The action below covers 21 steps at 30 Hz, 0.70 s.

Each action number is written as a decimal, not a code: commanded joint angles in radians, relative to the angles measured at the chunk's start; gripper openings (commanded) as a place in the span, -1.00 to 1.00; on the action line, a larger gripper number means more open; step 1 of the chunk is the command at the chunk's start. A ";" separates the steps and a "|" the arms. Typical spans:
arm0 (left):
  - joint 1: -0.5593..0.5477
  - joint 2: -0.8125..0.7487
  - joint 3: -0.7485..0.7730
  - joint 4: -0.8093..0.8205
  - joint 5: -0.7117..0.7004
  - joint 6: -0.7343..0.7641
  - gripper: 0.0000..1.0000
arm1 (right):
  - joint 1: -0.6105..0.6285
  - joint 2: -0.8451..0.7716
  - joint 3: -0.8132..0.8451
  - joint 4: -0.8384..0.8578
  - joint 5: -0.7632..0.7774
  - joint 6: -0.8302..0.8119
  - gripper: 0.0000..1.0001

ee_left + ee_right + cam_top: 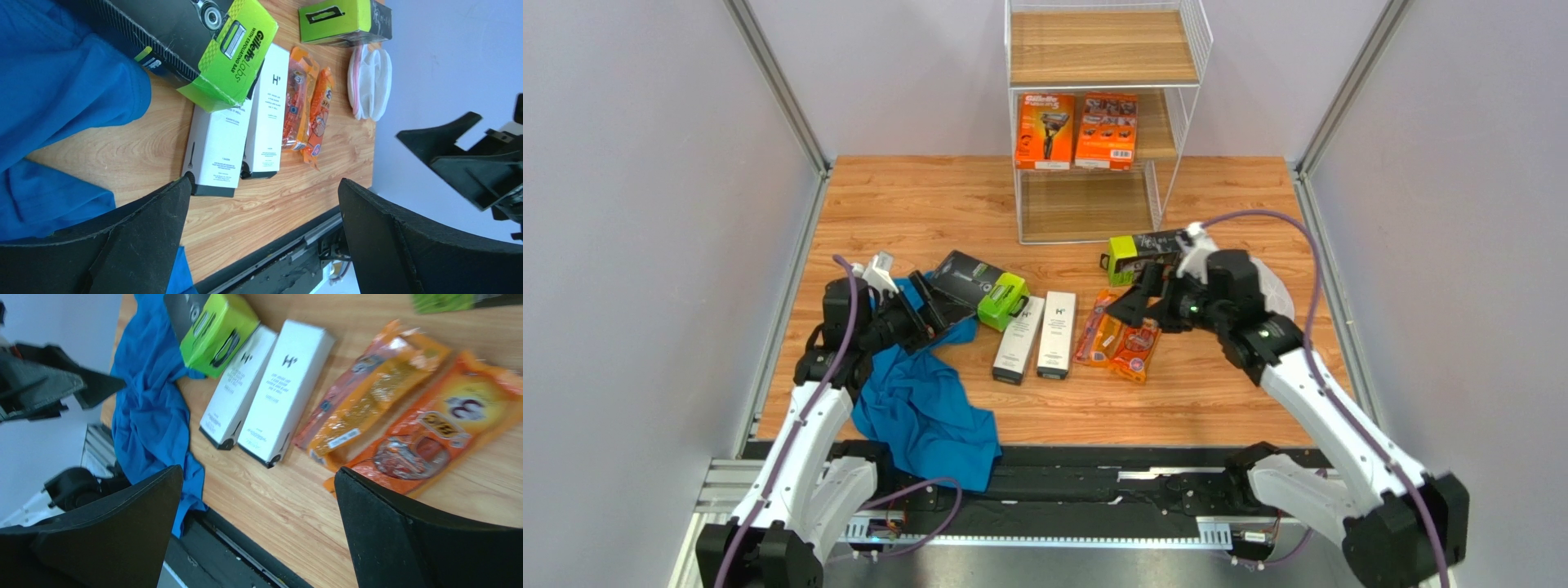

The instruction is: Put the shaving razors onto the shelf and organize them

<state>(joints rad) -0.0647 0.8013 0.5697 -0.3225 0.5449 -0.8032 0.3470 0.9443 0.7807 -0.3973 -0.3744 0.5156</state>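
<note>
The shelf (1100, 49) stands at the back with two orange boxes (1075, 131) on its middle tier. On the table lie a black box with a lime-green end (979, 288) (202, 30), a second one (1143, 254) (344, 18), two slim white boxes (1038, 336) (218, 144) (285, 389) and two orange blister packs (1118, 339) (442, 435). My left gripper (918, 312) (264, 184) is open and holds nothing, beside the left black box. My right gripper (1134, 303) (258, 473) is open high above the blister packs.
A blue cloth (922, 404) (147, 404) lies crumpled under my left gripper and reaches the table's front edge. A round white mesh item with a pink rim (368, 82) sits at the right, behind my right arm. Grey walls close in both sides.
</note>
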 commanded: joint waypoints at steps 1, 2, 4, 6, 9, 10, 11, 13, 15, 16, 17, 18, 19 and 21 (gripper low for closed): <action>0.005 0.016 -0.014 0.105 0.032 -0.059 0.98 | 0.135 0.147 0.075 0.129 0.054 0.018 0.95; 0.005 0.019 -0.016 0.108 0.030 -0.059 0.98 | 0.161 0.178 0.083 0.138 0.045 0.044 0.94; 0.005 0.019 -0.017 0.111 0.030 -0.060 0.98 | 0.182 0.276 0.091 0.219 0.020 0.076 0.89; 0.005 0.021 -0.022 0.117 0.032 -0.065 0.98 | 0.190 0.370 0.097 0.306 -0.004 0.121 0.87; 0.005 0.021 -0.033 0.125 0.029 -0.071 0.98 | 0.205 0.467 0.129 0.388 -0.037 0.159 0.83; 0.005 0.022 -0.037 0.128 0.032 -0.076 0.98 | 0.213 0.526 0.159 0.390 -0.041 0.170 0.83; 0.005 0.025 -0.050 0.138 0.032 -0.082 0.98 | 0.214 0.553 0.176 0.426 -0.053 0.179 0.83; 0.005 0.030 -0.066 0.154 0.033 -0.103 0.98 | 0.227 0.634 0.228 0.472 -0.072 0.210 0.82; 0.003 0.044 -0.097 0.197 0.035 -0.134 0.98 | 0.234 0.686 0.267 0.498 -0.092 0.236 0.78; 0.003 0.048 -0.114 0.226 0.038 -0.142 0.98 | 0.241 0.735 0.300 0.508 -0.098 0.244 0.77; 0.005 0.062 -0.117 0.237 0.036 -0.148 0.98 | 0.244 0.757 0.314 0.515 -0.109 0.256 0.75; 0.003 0.068 -0.120 0.244 0.038 -0.152 0.98 | 0.247 0.775 0.327 0.538 -0.116 0.283 0.72; 0.005 0.075 -0.119 0.250 0.038 -0.151 0.98 | 0.248 0.797 0.333 0.558 -0.126 0.300 0.68; 0.003 0.093 -0.111 0.249 0.038 -0.142 0.98 | 0.251 0.847 0.350 0.597 -0.144 0.336 0.55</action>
<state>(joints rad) -0.0647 0.8761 0.4450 -0.1528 0.5682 -0.9237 0.5873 1.7294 1.0740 0.0593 -0.4629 0.7582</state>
